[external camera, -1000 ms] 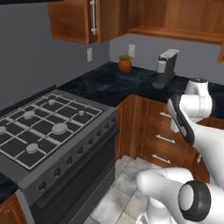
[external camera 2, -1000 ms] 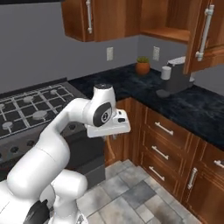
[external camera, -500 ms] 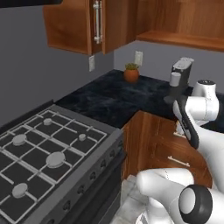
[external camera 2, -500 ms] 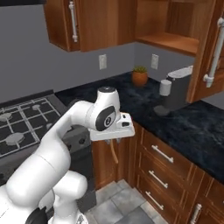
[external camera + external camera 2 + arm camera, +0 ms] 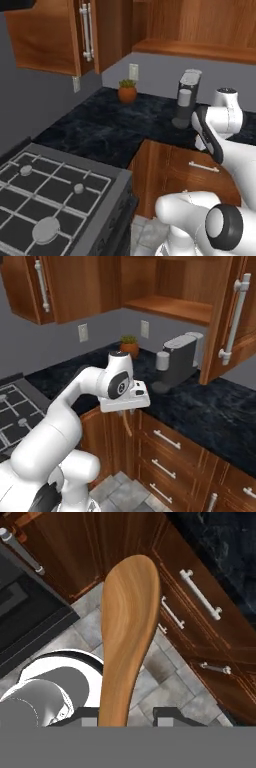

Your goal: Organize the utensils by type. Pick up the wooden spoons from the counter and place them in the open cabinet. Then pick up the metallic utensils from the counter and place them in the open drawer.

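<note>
Gripper [image 5: 125, 412] clamped on wooden spoon [image 5: 127, 637] — spoon hung down from jaws, held off the counter [image 5: 210, 406], in front of base cabinet drawers [image 5: 167, 440], open cabinet [image 5: 170, 306] above w/ coffee machine [image 5: 177, 361] below its shelf.

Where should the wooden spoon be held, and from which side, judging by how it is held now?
By the thin handle, from its end. In the hand view the wooden spoon rises between the tips of the hand, its wide bowl left free to go into the cabinet first.
</note>
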